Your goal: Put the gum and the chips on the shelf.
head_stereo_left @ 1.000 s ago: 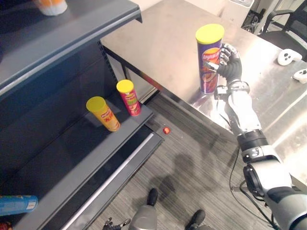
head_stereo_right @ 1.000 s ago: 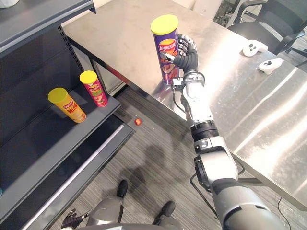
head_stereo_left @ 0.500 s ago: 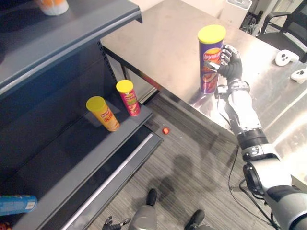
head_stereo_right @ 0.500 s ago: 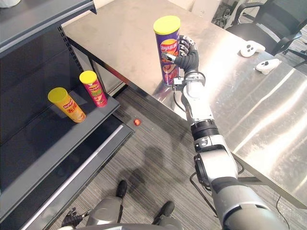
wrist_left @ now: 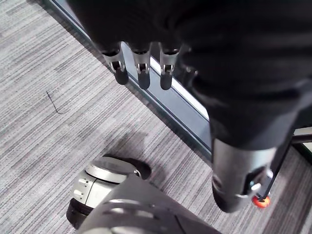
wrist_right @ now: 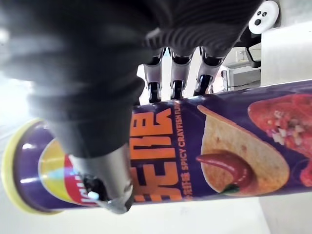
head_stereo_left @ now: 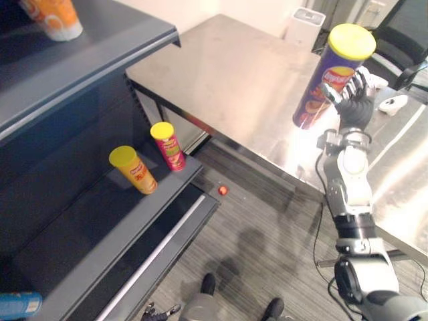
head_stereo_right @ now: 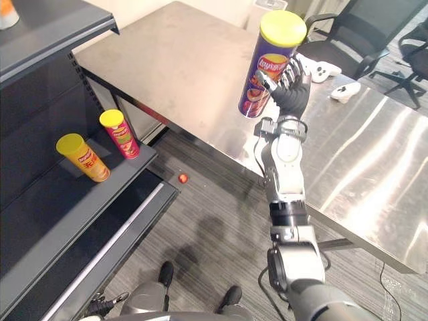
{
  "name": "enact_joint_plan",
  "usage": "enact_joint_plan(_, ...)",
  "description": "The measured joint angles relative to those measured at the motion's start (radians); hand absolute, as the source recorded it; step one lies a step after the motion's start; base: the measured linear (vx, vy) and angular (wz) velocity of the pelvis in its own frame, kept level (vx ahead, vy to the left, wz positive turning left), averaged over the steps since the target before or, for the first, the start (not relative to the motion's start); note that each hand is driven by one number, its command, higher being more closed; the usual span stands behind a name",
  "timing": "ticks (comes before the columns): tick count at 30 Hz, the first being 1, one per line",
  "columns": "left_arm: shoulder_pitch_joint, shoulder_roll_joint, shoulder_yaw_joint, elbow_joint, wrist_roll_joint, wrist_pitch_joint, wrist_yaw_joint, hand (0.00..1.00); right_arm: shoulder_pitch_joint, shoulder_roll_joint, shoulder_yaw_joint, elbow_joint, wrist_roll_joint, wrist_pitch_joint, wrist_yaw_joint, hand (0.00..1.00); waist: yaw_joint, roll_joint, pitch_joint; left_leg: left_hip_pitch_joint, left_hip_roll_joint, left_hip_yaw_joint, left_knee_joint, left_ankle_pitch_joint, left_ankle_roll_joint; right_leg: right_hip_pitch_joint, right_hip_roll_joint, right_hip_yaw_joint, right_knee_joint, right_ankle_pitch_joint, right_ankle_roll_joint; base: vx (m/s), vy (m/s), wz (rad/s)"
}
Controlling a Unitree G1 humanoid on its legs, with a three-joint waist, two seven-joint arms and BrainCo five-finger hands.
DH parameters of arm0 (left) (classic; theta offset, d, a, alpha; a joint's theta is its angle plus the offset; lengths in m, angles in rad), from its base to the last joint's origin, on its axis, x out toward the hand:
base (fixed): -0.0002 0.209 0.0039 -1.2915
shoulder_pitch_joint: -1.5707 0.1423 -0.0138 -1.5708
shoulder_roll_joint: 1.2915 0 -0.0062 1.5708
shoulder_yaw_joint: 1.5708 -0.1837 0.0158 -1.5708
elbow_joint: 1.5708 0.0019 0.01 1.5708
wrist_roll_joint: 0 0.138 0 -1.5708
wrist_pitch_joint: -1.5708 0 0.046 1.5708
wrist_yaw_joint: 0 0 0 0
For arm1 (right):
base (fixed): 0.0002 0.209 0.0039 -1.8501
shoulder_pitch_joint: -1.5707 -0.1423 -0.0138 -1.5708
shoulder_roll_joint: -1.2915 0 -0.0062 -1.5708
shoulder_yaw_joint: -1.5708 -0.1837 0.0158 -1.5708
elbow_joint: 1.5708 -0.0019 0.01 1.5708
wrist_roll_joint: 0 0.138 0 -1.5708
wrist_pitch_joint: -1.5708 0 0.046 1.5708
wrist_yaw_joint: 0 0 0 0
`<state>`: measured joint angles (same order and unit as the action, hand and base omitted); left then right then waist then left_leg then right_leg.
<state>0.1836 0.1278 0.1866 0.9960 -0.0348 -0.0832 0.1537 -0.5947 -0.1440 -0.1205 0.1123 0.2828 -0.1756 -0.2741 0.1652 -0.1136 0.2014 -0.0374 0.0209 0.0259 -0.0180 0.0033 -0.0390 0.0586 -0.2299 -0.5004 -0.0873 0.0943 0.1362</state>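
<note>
A tall purple chips can (head_stereo_left: 326,81) with a yellow lid hangs tilted above the steel table (head_stereo_left: 234,73), clear of its top. My right hand (head_stereo_left: 354,100) is shut on the can's side; in the right wrist view its thumb (wrist_right: 105,170) and fingers wrap the purple can (wrist_right: 219,146). The dark grey shelf (head_stereo_left: 80,234) stands at the left, and its lower board holds an orange can with a yellow lid (head_stereo_left: 134,170) and a red can (head_stereo_left: 167,146). Low over the striped floor, my left hand (wrist_left: 141,73) hangs open with nothing in it.
A blue cylinder (head_stereo_left: 17,304) lies at the shelf's near left end. An orange cup (head_stereo_left: 53,17) stands on the upper board. A small red thing (head_stereo_left: 223,190) lies on the floor by the shelf. Two white controllers (head_stereo_right: 344,92) rest on the table; office chairs stand behind.
My right hand has raised the purple can off the table and tipped it. The camera has also shifted, so the whole scene sits differently.
</note>
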Motion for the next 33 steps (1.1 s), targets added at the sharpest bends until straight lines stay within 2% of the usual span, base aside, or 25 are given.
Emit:
enact_joint_plan(2, 0.001, -0.004, 0.010, 0.001, 0.001, 0.000, 0.001, 0.00, 0.077, 0.039, -0.001, -0.058, 0.042, -0.013, 0.001, 1.00, -0.003, -0.001, -0.021, 0.018, 0.004, 0.021, -0.007, -0.002, -0.002, 0.001, 0.002, 0.022, 0.000, 0.000, 0.000, -0.01, -0.003, -0.27)
enact_joint_plan(5, 0.005, -0.004, 0.010, 0.002, 0.010, 0.001, 0.001, 0.00, 0.166, 0.052, 0.006, -0.106, 0.066, -0.020, 0.009, 1.00, -0.023, -0.003, -0.057, 0.025, 0.006, 0.027, -0.009, -0.003, -0.003, 0.001, 0.004, 0.033, 0.000, 0.000, 0.000, -0.01, -0.008, -0.11)
enact_joint_plan(9, 0.009, -0.004, 0.017, 0.021, 0.011, 0.003, 0.000, 0.00, 0.253, 0.069, 0.013, -0.162, 0.092, -0.033, 0.046, 1.00, -0.030, -0.002, -0.082, 0.050, 0.010, 0.052, -0.012, -0.008, -0.009, 0.005, 0.007, 0.063, 0.003, 0.001, 0.000, -0.01, -0.005, -0.20)
enact_joint_plan(13, 0.018, -0.003, 0.018, 0.029, 0.018, 0.006, 0.000, 0.00, 0.306, 0.074, 0.030, -0.185, 0.114, -0.036, 0.077, 1.00, -0.051, -0.001, -0.094, 0.062, 0.010, 0.056, -0.013, -0.013, -0.016, 0.015, 0.008, 0.069, 0.003, 0.001, 0.000, -0.02, -0.003, -0.04)
enact_joint_plan(17, 0.021, -0.004, 0.018, 0.041, 0.018, 0.006, 0.000, 0.00, 0.392, 0.074, 0.088, -0.224, 0.132, -0.036, 0.117, 1.00, -0.054, 0.005, -0.109, 0.077, 0.011, 0.075, -0.014, -0.018, -0.020, 0.015, 0.010, 0.086, 0.003, 0.001, 0.000, -0.01, -0.002, -0.13)
enact_joint_plan(21, 0.039, -0.005, 0.018, 0.042, 0.018, 0.006, -0.001, 0.00, 0.449, 0.075, 0.113, -0.231, 0.132, -0.035, 0.155, 1.00, -0.078, 0.010, -0.127, 0.083, 0.011, 0.077, -0.013, -0.019, -0.022, 0.018, 0.010, 0.090, 0.003, 0.001, 0.000, 0.00, 0.000, -0.01)
enact_joint_plan(24, 0.039, -0.007, 0.020, 0.047, 0.019, 0.006, -0.001, 0.00, 0.486, 0.074, 0.122, -0.246, 0.133, -0.035, 0.161, 1.00, -0.080, 0.016, -0.129, 0.089, 0.013, 0.080, -0.012, -0.020, -0.023, 0.023, 0.013, 0.094, 0.003, 0.001, 0.000, -0.01, -0.003, -0.03)
enact_joint_plan(27, 0.039, -0.017, 0.046, 0.060, 0.019, 0.006, -0.002, 0.00, 0.521, 0.074, 0.139, -0.254, 0.133, -0.035, 0.178, 1.00, -0.081, 0.024, -0.127, 0.091, 0.027, 0.079, 0.017, -0.034, -0.026, 0.038, 0.019, 0.094, 0.007, -0.002, -0.003, -0.01, -0.010, 0.01)
enact_joint_plan(28, 0.039, -0.023, 0.055, 0.066, 0.019, 0.006, -0.002, 0.00, 0.526, 0.074, 0.154, -0.254, 0.133, -0.035, 0.185, 1.00, -0.081, 0.037, -0.121, 0.067, 0.038, 0.074, 0.066, -0.053, -0.028, 0.035, 0.026, 0.091, 0.022, -0.009, -0.014, -0.04, -0.025, 0.04)
enact_joint_plan(30, 0.038, -0.027, 0.057, 0.068, 0.019, 0.006, -0.002, 0.00, 0.526, 0.073, 0.170, -0.254, 0.141, -0.035, 0.191, 1.00, -0.082, 0.041, -0.119, 0.040, 0.044, 0.063, 0.108, -0.066, -0.031, 0.034, 0.032, 0.083, 0.027, -0.011, -0.018, -0.04, -0.022, 0.18)
enact_joint_plan(31, 0.038, -0.029, 0.058, 0.069, 0.019, 0.006, -0.002, 0.00, 0.526, 0.073, 0.181, -0.253, 0.156, -0.035, 0.192, 1.00, -0.082, 0.058, -0.109, 0.014, 0.051, 0.040, 0.137, -0.072, -0.034, 0.033, 0.040, 0.064, 0.030, -0.015, -0.023, -0.07, -0.047, 0.49)
enact_joint_plan(33, 0.038, -0.041, 0.068, 0.068, 0.018, 0.005, 0.000, 0.00, 0.519, 0.071, 0.208, -0.249, 0.166, -0.036, 0.192, 1.00, -0.078, 0.073, -0.098, -0.031, 0.062, -0.014, 0.160, -0.067, -0.041, 0.031, 0.054, 0.012, 0.037, -0.026, -0.039, -0.11, -0.077, 0.64)
